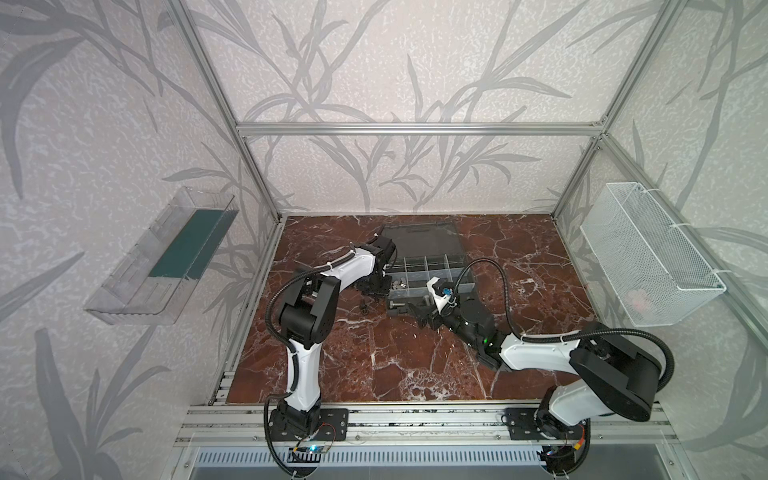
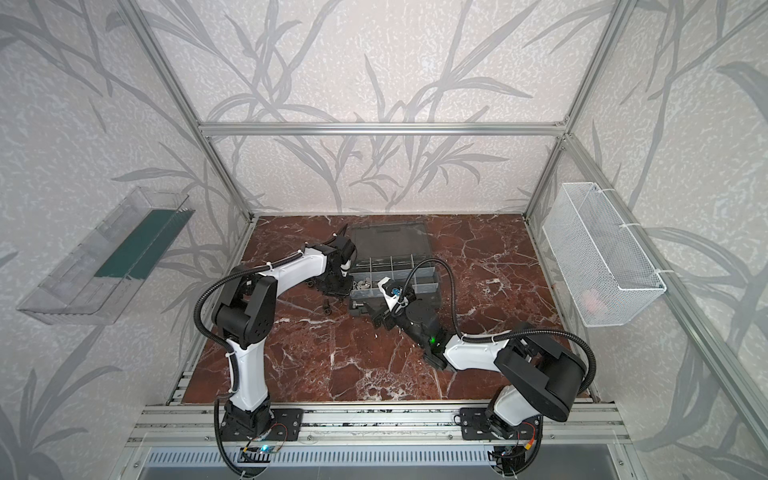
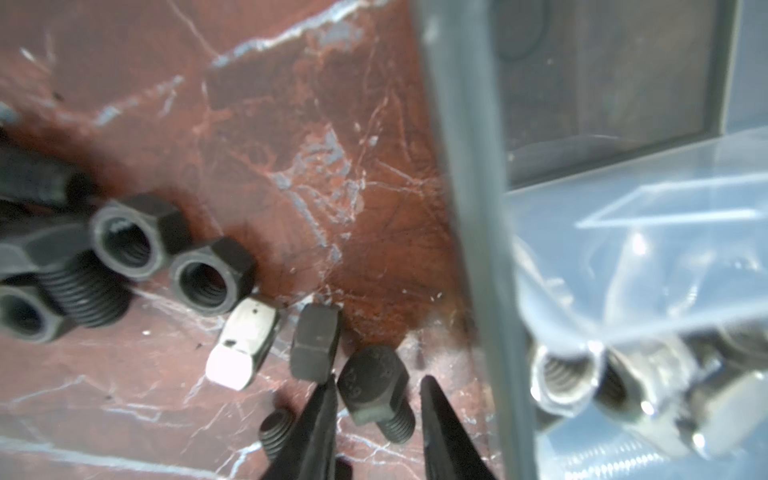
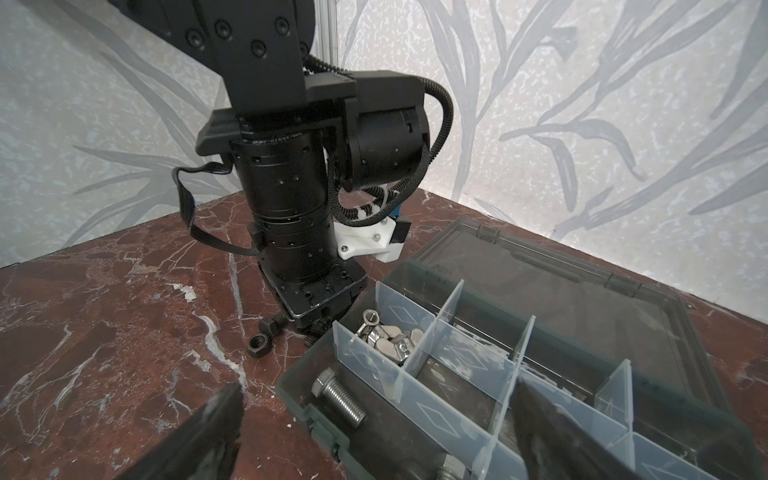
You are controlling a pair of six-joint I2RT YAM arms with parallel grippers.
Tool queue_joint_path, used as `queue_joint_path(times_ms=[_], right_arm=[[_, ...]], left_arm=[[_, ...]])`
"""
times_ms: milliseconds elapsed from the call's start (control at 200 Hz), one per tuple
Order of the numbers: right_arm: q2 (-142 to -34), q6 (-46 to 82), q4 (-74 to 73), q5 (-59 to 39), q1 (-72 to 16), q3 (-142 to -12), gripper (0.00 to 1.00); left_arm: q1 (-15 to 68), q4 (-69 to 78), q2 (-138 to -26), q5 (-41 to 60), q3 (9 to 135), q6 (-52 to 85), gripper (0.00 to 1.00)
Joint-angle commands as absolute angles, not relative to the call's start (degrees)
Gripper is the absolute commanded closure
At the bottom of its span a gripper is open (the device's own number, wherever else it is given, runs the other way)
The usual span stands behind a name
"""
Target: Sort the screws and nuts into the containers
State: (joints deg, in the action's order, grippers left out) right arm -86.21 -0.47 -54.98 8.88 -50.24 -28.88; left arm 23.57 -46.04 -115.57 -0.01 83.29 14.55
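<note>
My left hand [image 3: 378, 380], part open and empty, straddles a short black hex-head screw [image 3: 374, 392] on the red marble table [image 3: 291, 124], just beside the grey plastic organizer case [image 3: 469, 208]. Best to centre on its head, then close.

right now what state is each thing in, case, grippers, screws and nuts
organizer case, lid open, laid flat behind it
left gripper, open, astride a black screw lying on the table
right gripper, wide open, empty, above the case's edge
silver screw, lying in a corner compartment
silver nuts, piled in another compartment
black nuts, loose on the table
</note>
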Motion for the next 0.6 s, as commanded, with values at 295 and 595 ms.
queue_joint_path(times_ms=[295, 595], right_arm=[[-86.9, -0.2, -55.9, 8.3, -50.0, -30.5, 0.01], [-86.6, -0.3, -55.7, 8.4, -49.9, -30.4, 0.01]], left_arm=[[23.9, -48.5, -112.7, 0.8, 80.6, 20.6, 0.63], [23.9, -47.2, -115.5, 3.0, 81.5, 21.7, 0.68]])
